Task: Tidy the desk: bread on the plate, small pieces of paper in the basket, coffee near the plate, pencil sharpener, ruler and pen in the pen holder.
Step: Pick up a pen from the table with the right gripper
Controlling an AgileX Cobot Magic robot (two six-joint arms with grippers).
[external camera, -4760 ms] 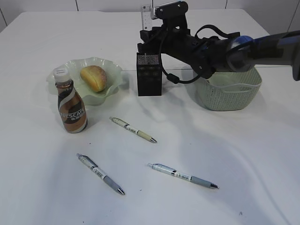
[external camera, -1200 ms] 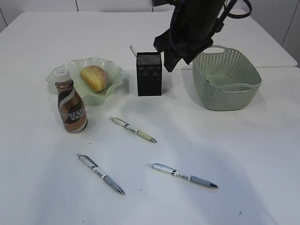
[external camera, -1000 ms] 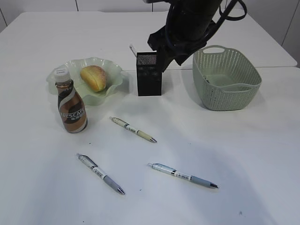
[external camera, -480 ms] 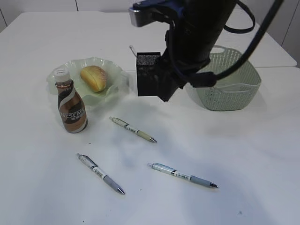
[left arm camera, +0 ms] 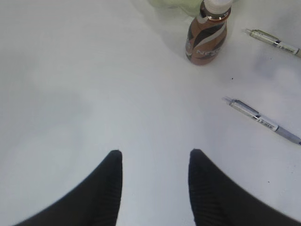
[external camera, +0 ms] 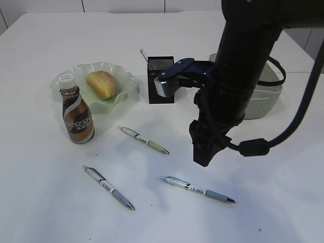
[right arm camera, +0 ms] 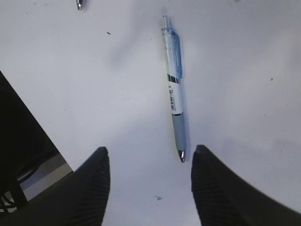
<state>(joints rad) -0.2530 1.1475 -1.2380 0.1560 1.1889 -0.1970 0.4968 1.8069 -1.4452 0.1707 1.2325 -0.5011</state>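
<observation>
Pens are what's left: three lie loose on the tabletop. Blue-clip pen sits just ahead of the right pincer, clear barrel, grey grip, metal tip toward the camera; in the exterior view it is the one lying low and right of centre. Cream pen lies mid-table, grey-grip pen lower left. Done, judging by layout: bread on the plate, coffee bottle just beside the plate, something pale already poking out of the pen holder. Basket contents mostly hidden by the arm. Right pincer spread, empty, above the blue-clip pen. Left pincer also spread, empty, over bare tabletop.
</observation>
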